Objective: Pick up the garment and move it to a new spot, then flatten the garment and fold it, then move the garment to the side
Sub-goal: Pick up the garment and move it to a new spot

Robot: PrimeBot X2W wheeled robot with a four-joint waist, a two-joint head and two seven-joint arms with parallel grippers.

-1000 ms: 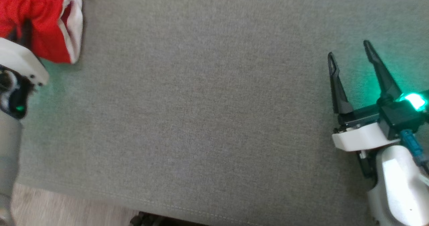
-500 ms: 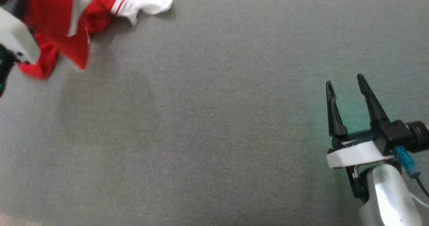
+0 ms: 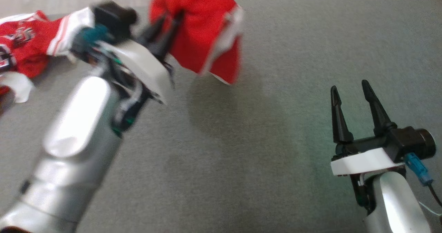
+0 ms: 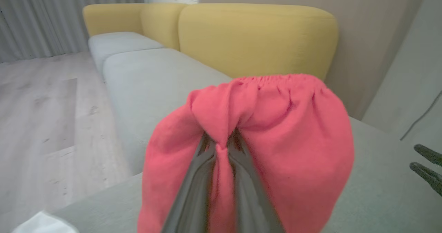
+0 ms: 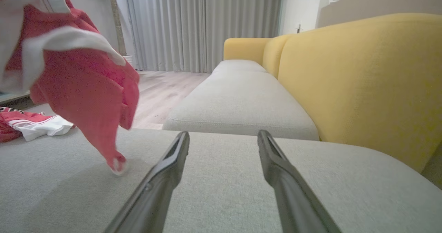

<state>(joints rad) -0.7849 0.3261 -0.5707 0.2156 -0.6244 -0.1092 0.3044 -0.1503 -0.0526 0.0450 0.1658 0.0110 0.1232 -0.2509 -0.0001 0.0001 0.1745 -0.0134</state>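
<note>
The garment (image 3: 203,29) is red with white trim and an elastic waistband. It hangs in the air above the grey cushion (image 3: 276,129), bunched between the fingers of my left gripper (image 3: 171,17), which is shut on it. In the left wrist view the cloth (image 4: 293,122) drapes over both sides of the left gripper (image 4: 221,141). In the right wrist view the garment (image 5: 79,84) dangles at the left, its lowest tip near the cushion. My right gripper (image 3: 348,86) stands open at the lower right, low over the cushion with nothing in it (image 5: 222,134).
A second red and white garment (image 3: 24,50) lies crumpled at the cushion's far left (image 5: 31,122). A yellow sofa back (image 5: 362,74) rises beyond the cushion on the right, and wooden floor (image 4: 38,105) lies beyond the cushion's edge.
The head view has shifted. My left arm has swung in from the left edge with the red garment lifted and now nearer the cushion's middle. The right gripper stays open.
</note>
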